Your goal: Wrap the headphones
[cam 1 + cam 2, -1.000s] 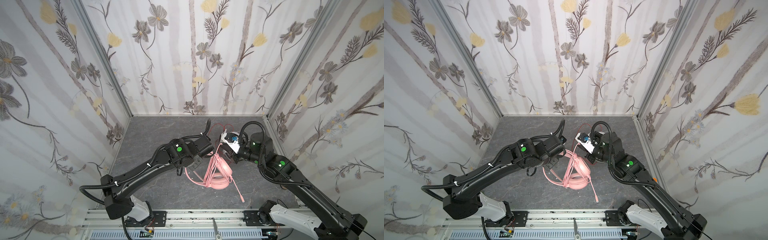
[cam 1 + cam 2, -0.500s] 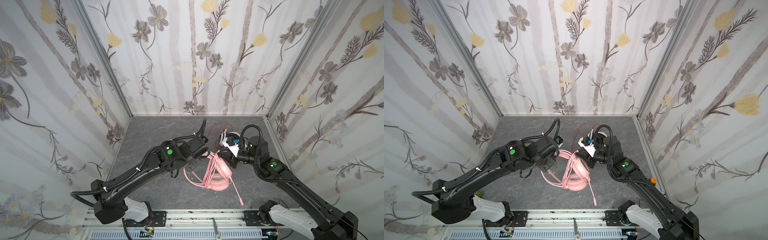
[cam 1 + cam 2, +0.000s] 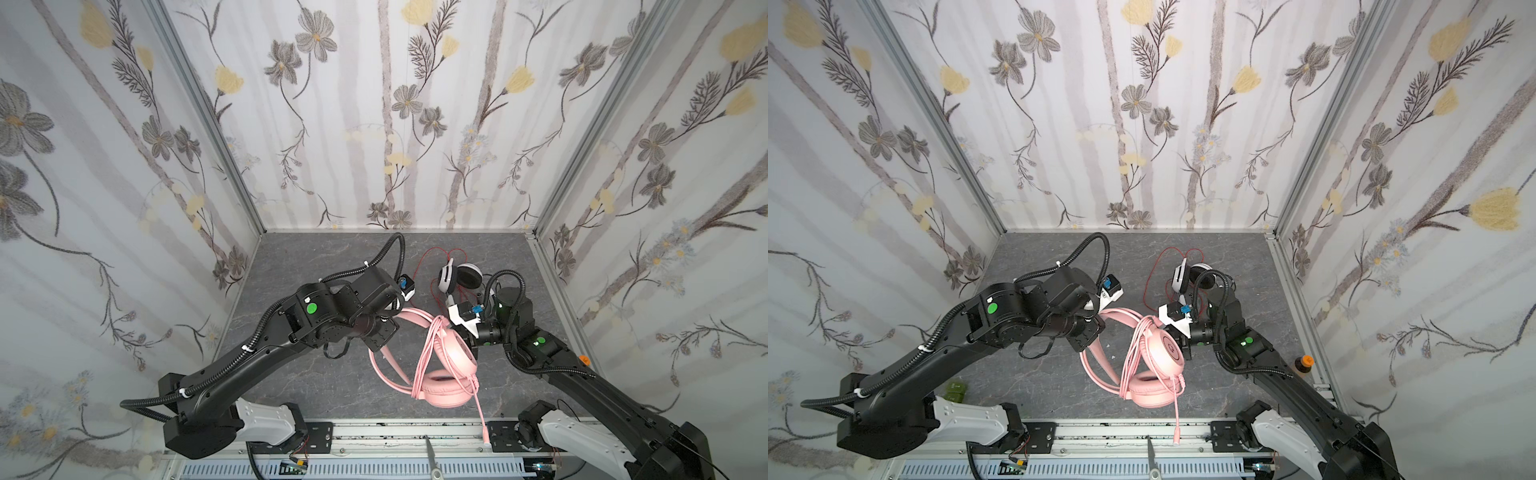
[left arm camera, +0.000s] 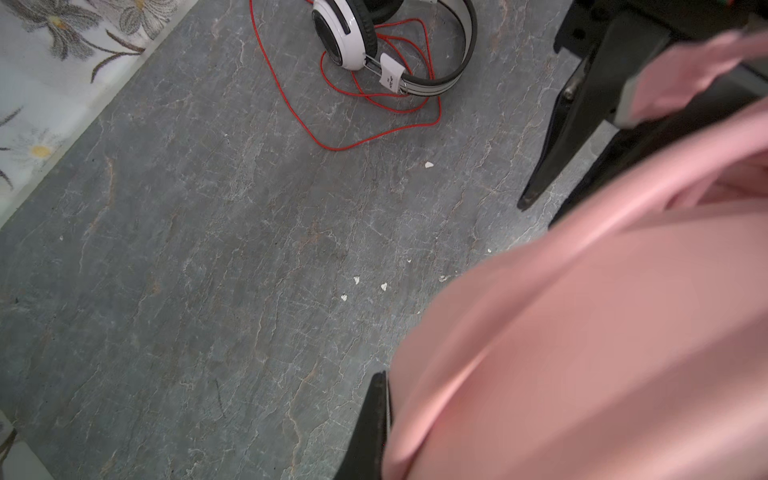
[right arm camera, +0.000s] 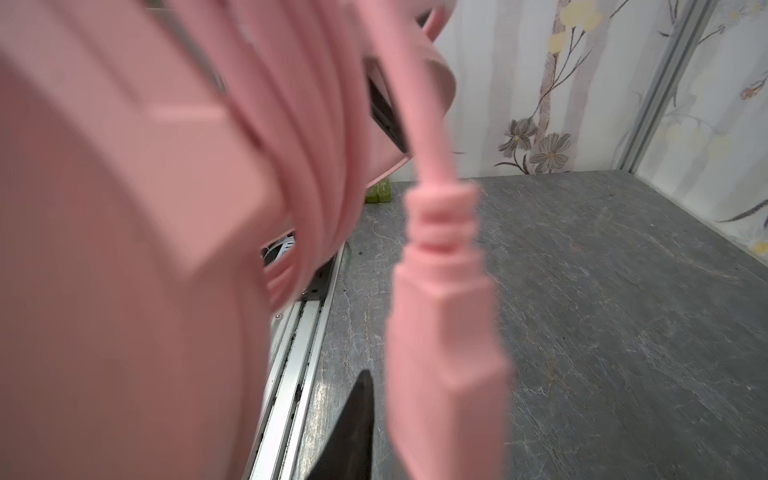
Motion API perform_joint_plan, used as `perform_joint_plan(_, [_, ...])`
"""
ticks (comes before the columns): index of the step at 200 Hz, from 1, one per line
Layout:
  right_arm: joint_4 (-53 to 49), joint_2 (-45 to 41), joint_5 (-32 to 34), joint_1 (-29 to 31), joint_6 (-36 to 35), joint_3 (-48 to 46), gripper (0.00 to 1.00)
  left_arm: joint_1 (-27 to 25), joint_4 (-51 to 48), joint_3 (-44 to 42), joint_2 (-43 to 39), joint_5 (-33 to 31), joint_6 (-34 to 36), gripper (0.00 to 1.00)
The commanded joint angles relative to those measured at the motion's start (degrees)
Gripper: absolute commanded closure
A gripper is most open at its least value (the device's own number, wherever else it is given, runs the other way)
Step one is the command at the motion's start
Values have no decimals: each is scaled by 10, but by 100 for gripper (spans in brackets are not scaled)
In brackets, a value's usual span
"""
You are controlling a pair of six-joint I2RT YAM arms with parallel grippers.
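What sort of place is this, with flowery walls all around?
Likely a robot test booth: floral wall panels in metal frames enclose a grey marbled tabletop, and two black robot arms on a metal rail handle a pink over-ear headset.

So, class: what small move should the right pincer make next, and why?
Probably the right pincer should reach down for the plug end. The pink cord is looped round the pink headset, which the left pincer holds by its headband, but the plug end trails loose to the front rail.
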Motion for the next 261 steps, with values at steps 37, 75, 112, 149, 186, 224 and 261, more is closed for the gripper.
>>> perform_joint_plan(37, [30,-6,1,2,-11,-9,61,7,38,11,5,15,-3,100])
perform_joint_plan(75, [103,6,133,1,132,-44,54,30,38,11,2,20,-18,100])
perform_joint_plan(112, [222,-13,210,2,261,-140,53,53,36,8,0,14,-33,100])
perform_joint_plan(149, [165,-52,352,1,271,-174,52,84,50,-22,-4,26,-42,100])
perform_joint_plan(186, [128,-73,436,-2,261,-190,52,154,123,-95,-22,78,-61,100])
perform_joint_plan(224, [184,-125,471,-2,268,-255,53,256,172,-142,-9,100,-101,100])
perform_joint_plan(261, [274,-201,461,0,228,-335,50,341,213,-159,21,128,-156,100])
